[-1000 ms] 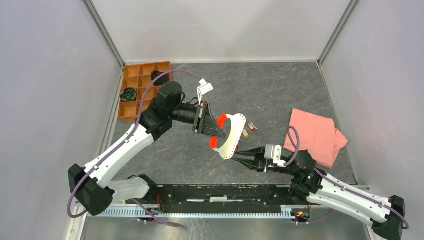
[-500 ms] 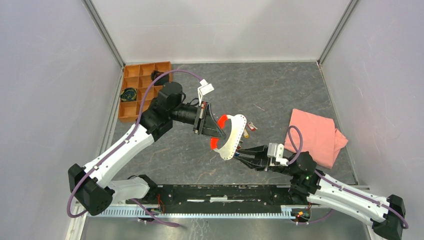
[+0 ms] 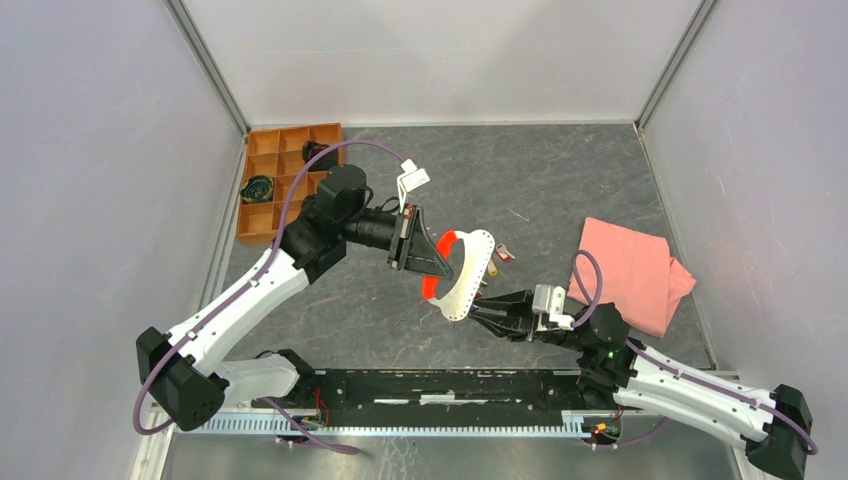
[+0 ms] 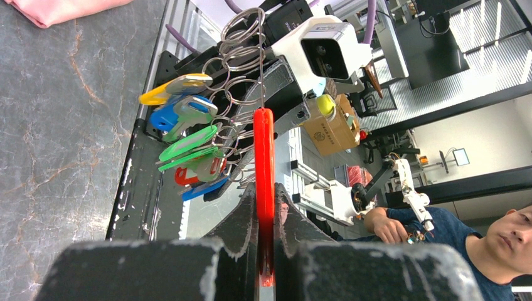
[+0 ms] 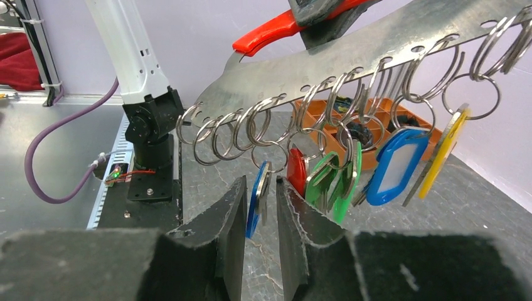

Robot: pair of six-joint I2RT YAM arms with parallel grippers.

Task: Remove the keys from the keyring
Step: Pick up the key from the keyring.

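My left gripper [image 3: 428,262] is shut on the keyring [image 3: 468,275], a curved strap that is red on one side and pale with holes on the other, held off the table. In the left wrist view the red strap [image 4: 264,150] runs edge-on between the shut gripper [image 4: 264,188]. Wire rings [image 5: 276,125] hang along the strap's pale side [image 5: 351,56], carrying the keys: blue [image 5: 256,200], red [image 5: 296,170], green [image 5: 326,179], a blue tag [image 5: 395,169] and yellow [image 5: 442,153]. My right gripper [image 5: 261,185] is open, its fingers either side of the hanging blue key with small gaps.
A red key [image 3: 503,253] and a yellow key [image 3: 492,268] lie loose on the table beside the strap. A pink cloth [image 3: 630,272] lies at the right. An orange compartment tray [image 3: 280,180] sits at the back left. Grey walls close in both sides.
My right gripper has barely moved, still at the strap's hanging keys. The left arm and the strap have barely moved.
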